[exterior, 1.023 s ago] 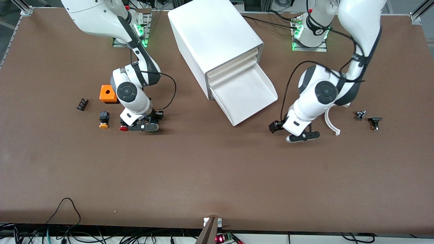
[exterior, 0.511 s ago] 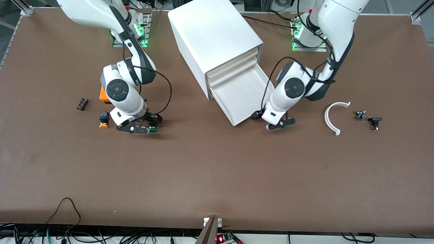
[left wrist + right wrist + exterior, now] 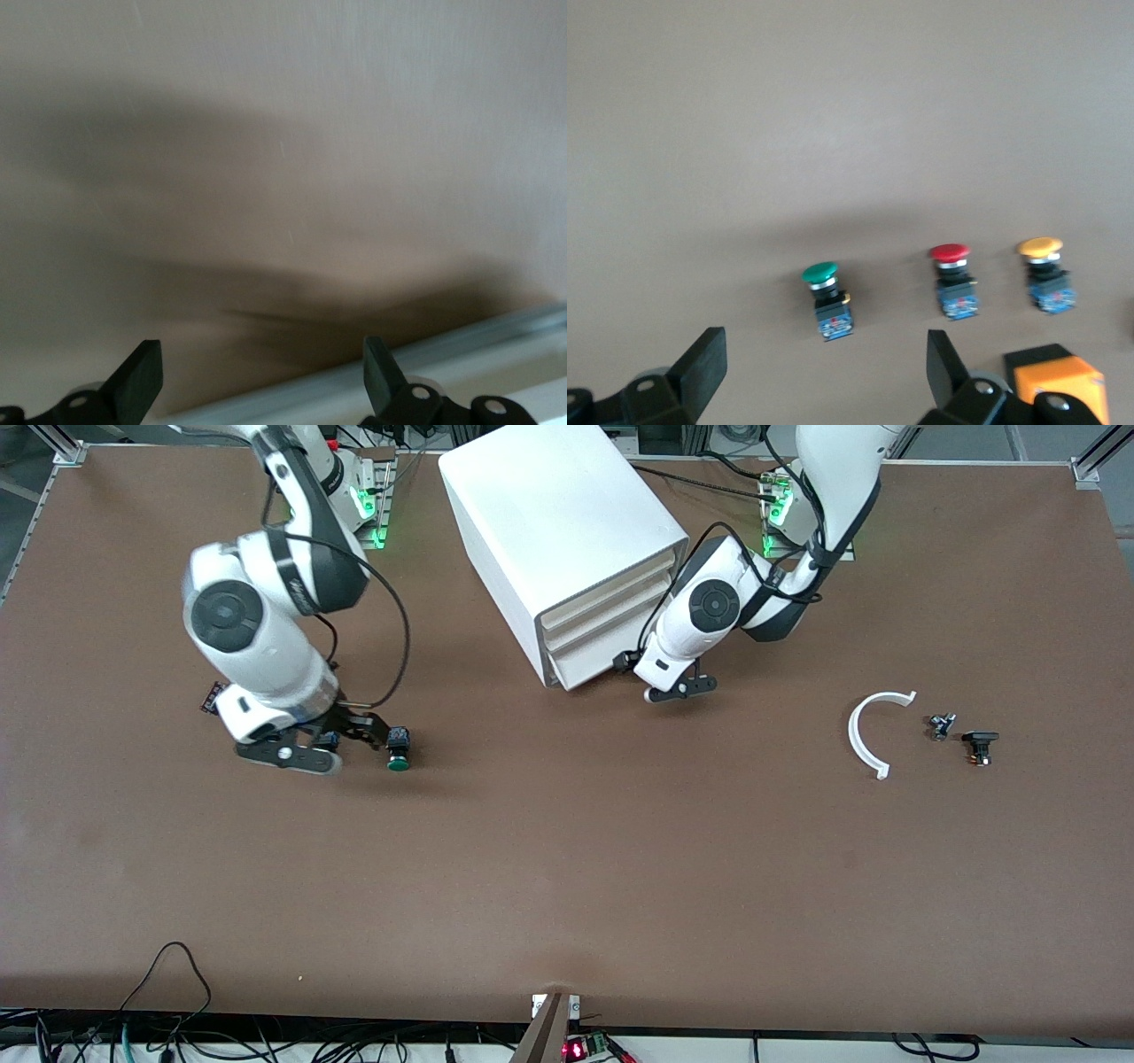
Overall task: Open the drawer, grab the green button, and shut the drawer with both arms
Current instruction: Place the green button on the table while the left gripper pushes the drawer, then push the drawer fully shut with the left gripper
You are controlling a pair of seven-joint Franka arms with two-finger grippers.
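The green button (image 3: 398, 749) stands on the table, nearer to the front camera than the cabinet (image 3: 549, 514), toward the right arm's end. It also shows in the right wrist view (image 3: 826, 297), beside a red-capped button (image 3: 951, 279) and an orange-capped one (image 3: 1045, 270). My right gripper (image 3: 288, 755) is open and empty, up over the table beside the green button; it also shows in its own wrist view (image 3: 824, 372). The lowest drawer (image 3: 592, 662) is still partly out, jutting past the two above. My left gripper (image 3: 679, 689) is open and empty, low, just in front of the drawer, and shows in its own wrist view (image 3: 261, 381).
An orange box (image 3: 1059, 382) sits by the right gripper. A small black part (image 3: 209, 701) peeks out by the right arm. A white curved piece (image 3: 873, 731) and two small parts (image 3: 941, 726) (image 3: 979, 744) lie toward the left arm's end.
The drawer has gone from pulled out to mostly pushed in, with the left gripper following it in. The right gripper has risen and drawn away from the green button, which stays on the table.
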